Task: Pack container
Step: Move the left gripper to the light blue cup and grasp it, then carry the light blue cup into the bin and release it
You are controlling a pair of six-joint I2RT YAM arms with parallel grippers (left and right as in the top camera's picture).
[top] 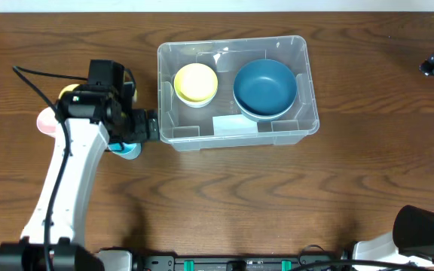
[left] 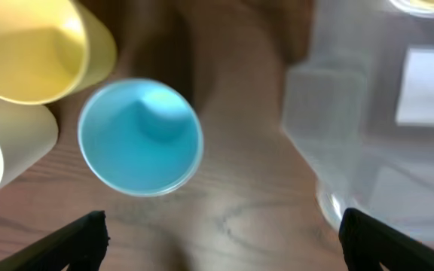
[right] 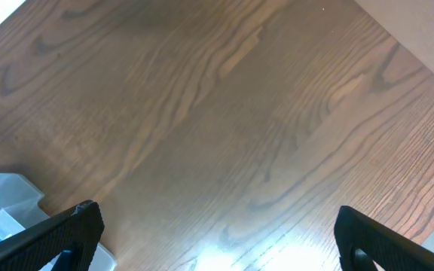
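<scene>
We see the container point(top: 232, 90) standing on the tabletop point(top: 277, 196) at the far middle, with a yellow bowl point(top: 195, 83) and a blue bowl point(top: 265, 89) side by side inside it. The left arm point(top: 66, 181) reaches up from the near-left edge, its wrist bent to the right, so the left claw point(left: 221, 239) hangs just beside the container's left wall. Its jaws are spread wide and hold nothing. Below them a light-blue cup point(left: 140, 137) shows its mouth, with a yellow cup point(left: 36, 49) and a pale cup point(left: 6, 150) beside it. The right arm point(top: 428, 233) keeps to the far right edge, where the right claw point(right: 217, 241), also wide and empty, hangs over bare wood.
</scene>
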